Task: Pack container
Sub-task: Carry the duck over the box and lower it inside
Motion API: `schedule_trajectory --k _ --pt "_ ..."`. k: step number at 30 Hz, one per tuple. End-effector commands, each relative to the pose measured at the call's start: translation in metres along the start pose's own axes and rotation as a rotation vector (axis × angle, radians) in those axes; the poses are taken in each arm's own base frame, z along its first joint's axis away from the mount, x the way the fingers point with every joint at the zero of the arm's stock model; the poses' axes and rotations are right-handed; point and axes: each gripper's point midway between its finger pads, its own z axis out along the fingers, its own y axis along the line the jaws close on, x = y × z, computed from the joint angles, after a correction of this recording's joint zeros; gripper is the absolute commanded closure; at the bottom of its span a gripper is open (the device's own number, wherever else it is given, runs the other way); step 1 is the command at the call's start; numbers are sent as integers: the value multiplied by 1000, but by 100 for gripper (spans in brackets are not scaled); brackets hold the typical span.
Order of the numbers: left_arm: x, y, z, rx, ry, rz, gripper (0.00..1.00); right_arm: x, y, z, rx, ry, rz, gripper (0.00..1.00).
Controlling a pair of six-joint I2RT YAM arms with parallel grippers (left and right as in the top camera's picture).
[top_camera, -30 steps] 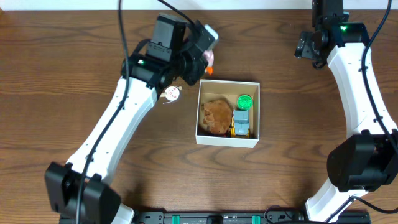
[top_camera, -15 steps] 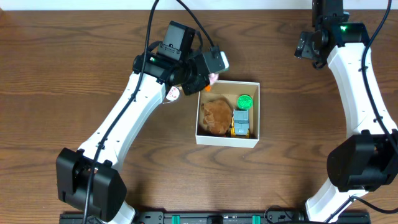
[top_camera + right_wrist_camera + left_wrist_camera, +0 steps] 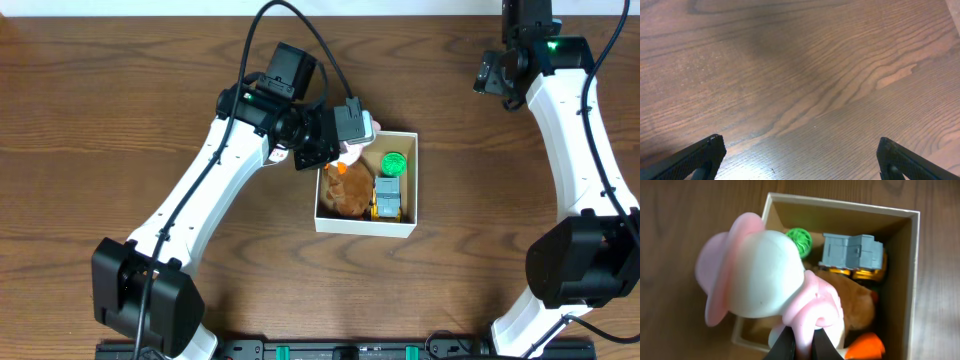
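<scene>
Left gripper [image 3: 802,345] is pinching a pink-and-white toy [image 3: 760,275] over the edge of the crowded box [image 3: 902,280]; let go here, it could tumble outside. Right gripper [image 3: 800,155] is idling, spread wide.

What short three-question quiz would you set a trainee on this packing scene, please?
1. True or false: the right hand is shut on a toy.
2. What does the left hand grip? A) a green ball B) a pink-and-white toy C) a grey truck
3. Fill in: the round toy lying in the container is ____ in colour.
Key: 1 false, it stands open over the wooden table; 2 B; 3 green.
</scene>
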Motion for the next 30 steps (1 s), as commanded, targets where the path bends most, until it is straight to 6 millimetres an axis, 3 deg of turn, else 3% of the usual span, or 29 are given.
schedule_trajectory --k 1,10,17,23,30 --pt "-14 12 -8 -60 -23 149 94 -8 -6 -8 2 -26 10 1" --pt "-12 28 -5 -125 13 246 93 -8 -6 -8 2 -26 10 1" --pt "-17 28 26 -103 5 277 93 -8 -6 -8 2 -26 10 1" --pt "4 27 58 -36 44 241 93 -8 -6 -8 2 -26 10 1" --pt "22 29 77 -11 90 218 91 -8 -6 -8 2 -26 10 1"
